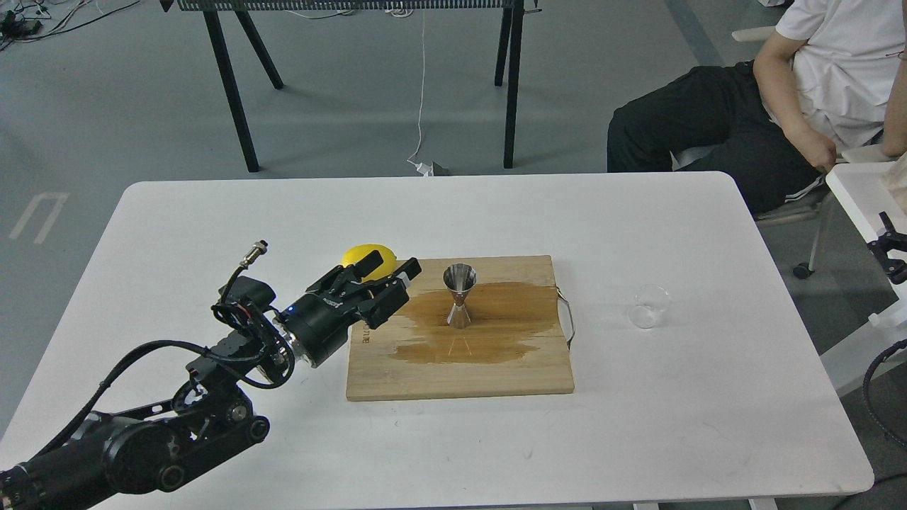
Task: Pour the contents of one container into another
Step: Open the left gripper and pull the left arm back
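Note:
The steel jigger stands upright on the wooden cutting board, in the middle of a dark wet stain. The clear cup sits upright on the white table, to the right of the board, and looks empty. My left gripper hovers at the board's left edge, a hand's width left of the jigger, open with nothing between its fingers. Only a small black part of my right arm shows at the right edge, far from the cup.
A yellow lemon lies by the board's far left corner, partly hidden behind my left gripper. The board has a metal handle on its right side. A seated person is off the table's far right corner.

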Controlling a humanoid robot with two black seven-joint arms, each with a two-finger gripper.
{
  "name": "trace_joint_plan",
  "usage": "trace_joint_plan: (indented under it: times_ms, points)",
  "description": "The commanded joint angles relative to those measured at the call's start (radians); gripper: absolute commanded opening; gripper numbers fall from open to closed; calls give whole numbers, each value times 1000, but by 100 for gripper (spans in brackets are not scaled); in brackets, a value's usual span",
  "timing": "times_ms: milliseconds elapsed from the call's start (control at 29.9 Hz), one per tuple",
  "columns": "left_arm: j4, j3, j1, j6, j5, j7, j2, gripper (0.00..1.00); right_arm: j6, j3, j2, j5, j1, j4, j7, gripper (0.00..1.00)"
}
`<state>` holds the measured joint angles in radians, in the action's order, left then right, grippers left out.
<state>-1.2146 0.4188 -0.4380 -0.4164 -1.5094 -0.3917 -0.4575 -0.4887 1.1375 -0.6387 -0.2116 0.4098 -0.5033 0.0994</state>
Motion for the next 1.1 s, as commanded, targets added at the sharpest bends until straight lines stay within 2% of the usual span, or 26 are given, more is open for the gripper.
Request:
trace_joint_plan:
  times_ms: [0, 201, 234, 301, 368, 535, 702, 735, 869, 903, 936, 1070]
  points:
    - [-2, 50, 2, 21, 182, -96, -27, 90, 0, 1, -3, -3, -11, 2, 2, 100]
    - [0, 219, 2, 215, 475, -97, -39, 96, 0, -1, 11, -52, -80, -47, -6, 100]
    - [0, 260, 2, 237, 515, -97, -38, 100, 0, -1, 13, -67, -103, -76, -9, 100]
    - [6, 317, 2, 277, 584, -97, -39, 100, 0, 2, 10, -101, -158, -153, -10, 100]
    - [18, 356, -2, 358, 665, -97, -39, 100, 0, 5, 1, -150, -227, -252, -12, 100]
    - [144, 445, -18, 549, 927, -97, -33, 100, 0, 8, -3, -258, -371, -447, -12, 100]
    - [302, 465, -39, 712, 1240, -97, -29, 100, 0, 2, 10, -322, -492, -572, -7, 99]
    - [346, 459, -51, 734, 1297, -72, -27, 100, 0, -4, 13, -324, -506, -578, -9, 98]
    - [454, 472, -90, 781, 1446, 88, -24, 100, 0, -28, 48, -325, -517, -606, -12, 98]
    - [467, 475, -96, 791, 1487, 115, -24, 100, 0, -39, 54, -325, -519, -622, -12, 98]
    - [471, 483, -99, 800, 1533, 129, -24, 100, 0, -56, 54, -325, -519, -644, -12, 98]
    - [471, 491, -100, 803, 1609, 129, -15, 100, 0, -102, 59, -327, -520, -741, -13, 99]
